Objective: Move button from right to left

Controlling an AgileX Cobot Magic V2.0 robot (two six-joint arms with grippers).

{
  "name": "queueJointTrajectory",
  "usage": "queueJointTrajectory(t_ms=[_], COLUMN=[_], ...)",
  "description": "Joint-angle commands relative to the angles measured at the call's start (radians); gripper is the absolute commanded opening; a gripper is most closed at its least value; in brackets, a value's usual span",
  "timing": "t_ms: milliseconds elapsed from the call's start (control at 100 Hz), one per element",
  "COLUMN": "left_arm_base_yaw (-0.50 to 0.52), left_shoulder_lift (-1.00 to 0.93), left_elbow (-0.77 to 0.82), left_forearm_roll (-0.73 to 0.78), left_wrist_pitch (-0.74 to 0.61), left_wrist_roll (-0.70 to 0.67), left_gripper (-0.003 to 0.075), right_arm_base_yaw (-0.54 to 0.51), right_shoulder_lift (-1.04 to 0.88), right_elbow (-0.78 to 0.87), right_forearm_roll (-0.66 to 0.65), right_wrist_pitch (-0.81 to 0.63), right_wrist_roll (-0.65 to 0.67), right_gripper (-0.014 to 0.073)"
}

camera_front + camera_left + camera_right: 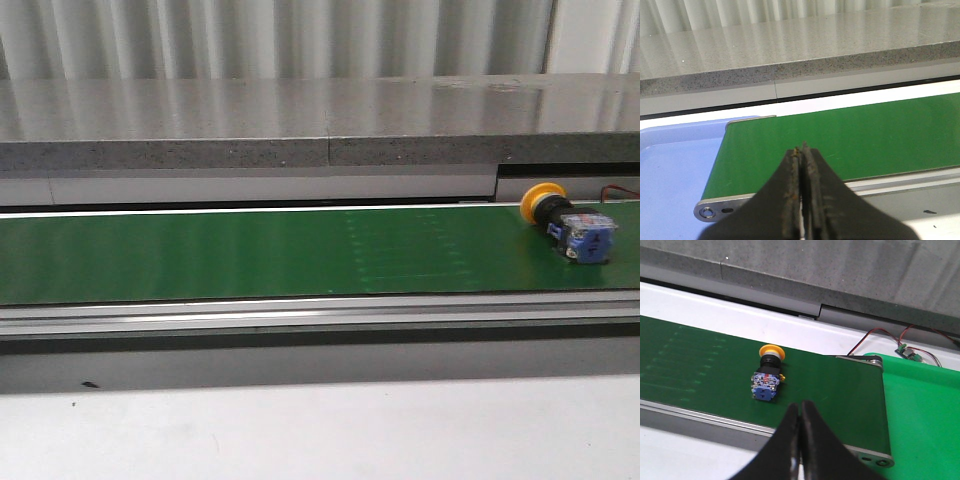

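Observation:
The button (568,222) lies on its side on the green conveyor belt (250,250) at the far right, yellow cap toward the back, blue contact block toward the front. It also shows in the right wrist view (768,374). My right gripper (801,407) is shut and empty, above the belt's near edge, a little to the right of the button and apart from it. My left gripper (802,150) is shut and empty over the belt's left end (840,140). Neither gripper shows in the front view.
A blue tray (670,175) sits beyond the belt's left end. A bright green tray (925,415) lies past the belt's right end, with a small circuit board and red-black wires (907,351) behind it. A grey stone ledge (300,120) runs behind the belt.

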Motion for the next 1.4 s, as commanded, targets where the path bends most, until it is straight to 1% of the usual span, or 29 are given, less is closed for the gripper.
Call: queueJointTrajectory(t_ms=[0,130,260,440,560,650,830,910,1040,1140,1310,1390], left_arm_base_yaw=[-0.007,-0.007,-0.007,-0.007,-0.007,-0.007,-0.007,-0.007,-0.007,-0.007,-0.007,-0.007], left_shoulder_lift=[-0.032,-0.032,-0.032,-0.032,-0.032,-0.032,-0.016,0.022,0.101,0.190,0.384,0.472], left_elbow=[0.038,0.038,0.038,0.038,0.033,0.001,-0.130,-0.203,-0.301,-0.382,-0.514,-0.566], left_forearm_roll=[-0.009,-0.009,-0.009,-0.009,-0.009,-0.009,-0.009,-0.009,-0.018,-0.018,-0.018,-0.032], left_wrist_pitch=[-0.076,-0.078,-0.078,-0.085,-0.146,-0.145,-0.036,0.026,0.069,0.138,0.335,0.386], left_wrist_roll=[-0.004,-0.004,-0.004,-0.004,-0.004,-0.004,-0.018,-0.020,-0.020,-0.020,-0.020,-0.020], left_gripper=[-0.0020,-0.0020,-0.0020,-0.0021,-0.0021,-0.0021,-0.0021,-0.0021,-0.0021,-0.0021,-0.0021,-0.0020], right_arm_base_yaw=[0.001,0.001,0.001,0.001,0.001,0.001,0.001,0.001,0.001,0.001,0.001,0.001], right_shoulder_lift=[-0.055,-0.123,-0.146,-0.146,-0.146,-0.146,-0.146,-0.146,-0.146,-0.146,-0.146,-0.146], right_elbow=[0.013,0.071,0.114,0.123,0.123,0.123,0.123,0.123,0.123,0.123,0.123,0.123], right_forearm_roll=[0.041,0.096,0.097,0.097,0.097,0.097,0.097,0.097,0.097,0.097,0.097,0.097], right_wrist_pitch=[-0.109,-0.134,-0.148,-0.163,-0.166,-0.166,-0.166,-0.166,-0.166,-0.166,-0.166,-0.166], right_wrist_roll=[-0.008,-0.008,-0.008,-0.008,-0.008,-0.008,-0.008,-0.008,-0.008,-0.008,-0.008,-0.008], right_gripper=[-0.0060,-0.0060,-0.0060,-0.0060,-0.0060,-0.0060,-0.0060,-0.0060,-0.0060,-0.0060,-0.0060,-0.0060])
